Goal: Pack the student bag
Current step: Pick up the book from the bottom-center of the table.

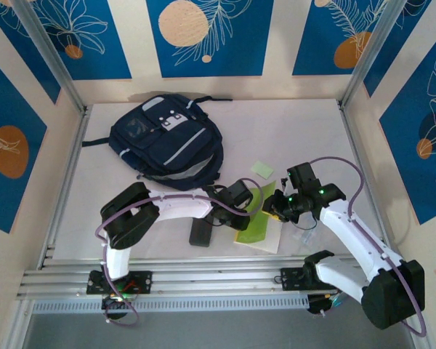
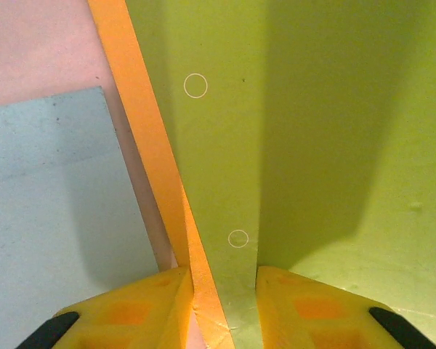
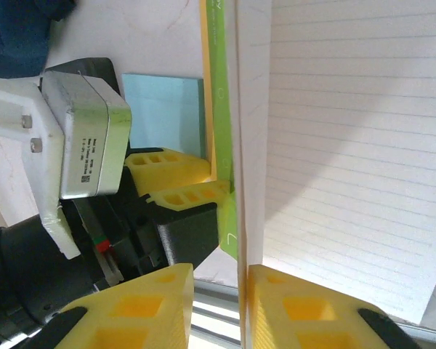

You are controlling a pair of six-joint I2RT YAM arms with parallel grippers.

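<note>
The student bag [image 1: 167, 142], dark navy with light stripes, lies zipped at the back left of the table; a corner of the bag [image 3: 14, 29] shows in the right wrist view. A notebook [image 1: 256, 225] lies open near the front centre. Its green cover [image 2: 320, 109], orange at the edge, stands lifted, and my left gripper [image 2: 224, 280] is open at it. That left gripper [image 3: 219, 180] reaches the cover from the left. My right gripper [image 3: 219, 273] is open at the near edge of the notebook, with the white lined pages [image 3: 349, 145] resting against its right finger [image 3: 298, 305].
A light blue card [image 2: 51, 189] lies flat on the table just left of the notebook. A pale green sticky note [image 1: 262, 169] sits behind it. A black block [image 1: 200, 233] lies under my left arm. An aluminium rail [image 1: 203, 273] runs along the near edge.
</note>
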